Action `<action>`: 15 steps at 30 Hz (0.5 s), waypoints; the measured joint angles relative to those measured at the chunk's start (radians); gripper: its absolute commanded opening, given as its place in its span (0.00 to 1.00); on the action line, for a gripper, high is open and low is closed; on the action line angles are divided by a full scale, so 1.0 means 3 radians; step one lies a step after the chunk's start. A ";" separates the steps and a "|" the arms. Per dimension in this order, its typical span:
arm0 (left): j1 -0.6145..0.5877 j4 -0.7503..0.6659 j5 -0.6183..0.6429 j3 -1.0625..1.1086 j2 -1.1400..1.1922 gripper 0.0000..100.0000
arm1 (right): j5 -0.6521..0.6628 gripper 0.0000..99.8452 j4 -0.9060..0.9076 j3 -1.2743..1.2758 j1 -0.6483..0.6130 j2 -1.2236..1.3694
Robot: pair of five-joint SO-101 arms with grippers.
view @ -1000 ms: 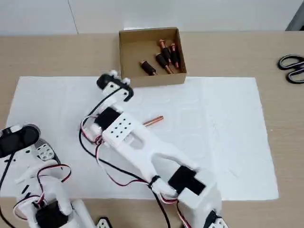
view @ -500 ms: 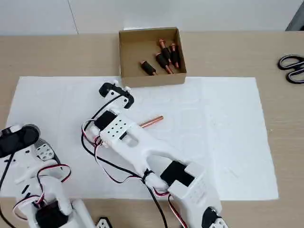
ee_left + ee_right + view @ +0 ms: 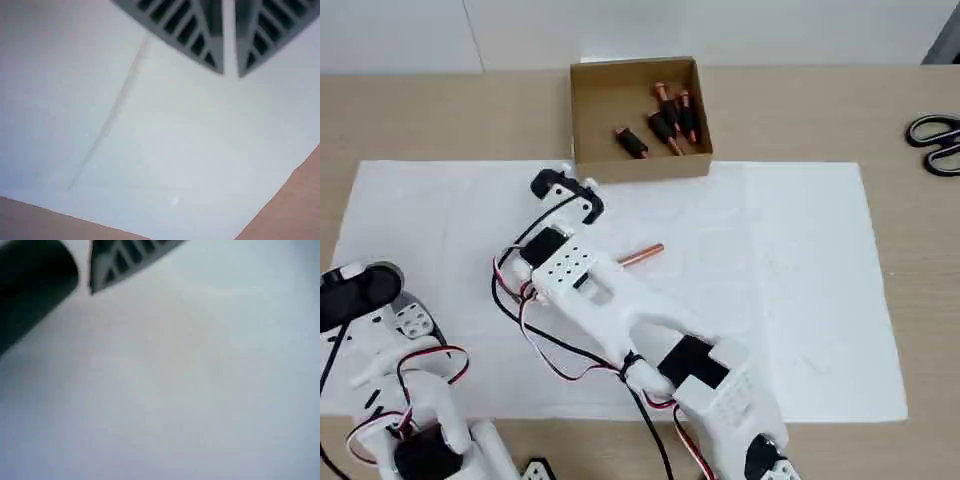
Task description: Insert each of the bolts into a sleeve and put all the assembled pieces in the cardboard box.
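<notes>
High view: right end effector (image 3: 562, 189) grips black sleeve (image 3: 546, 183), near bolt (image 3: 642, 255); left end effector (image 3: 230, 73) closed over paper (image 3: 150, 150).

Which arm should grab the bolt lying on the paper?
Probably left. The right tool is over the paper, close to the bolt, but already holds the sleeve. The left tool is far off, by the paper's near left edge, but empty.

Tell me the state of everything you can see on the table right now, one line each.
cardboard box: open, several assembled pieces inside
bolt: loose on the white sheet, no sleeve on it
sleeve: held in the right gripper
left gripper: shut, empty
scissors: lying flat on the table
</notes>
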 measured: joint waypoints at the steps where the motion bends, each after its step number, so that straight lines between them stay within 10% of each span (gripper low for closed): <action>1: 0.0000 0.0000 0.0000 0.0000 0.0000 0.01 | 0.0000 0.24 -0.0026 -0.0031 0.0026 0.0005; 15: 0.0000 0.0000 0.0000 0.0000 0.0000 0.01 | 0.0000 0.24 -0.0169 -0.0179 0.0266 0.0184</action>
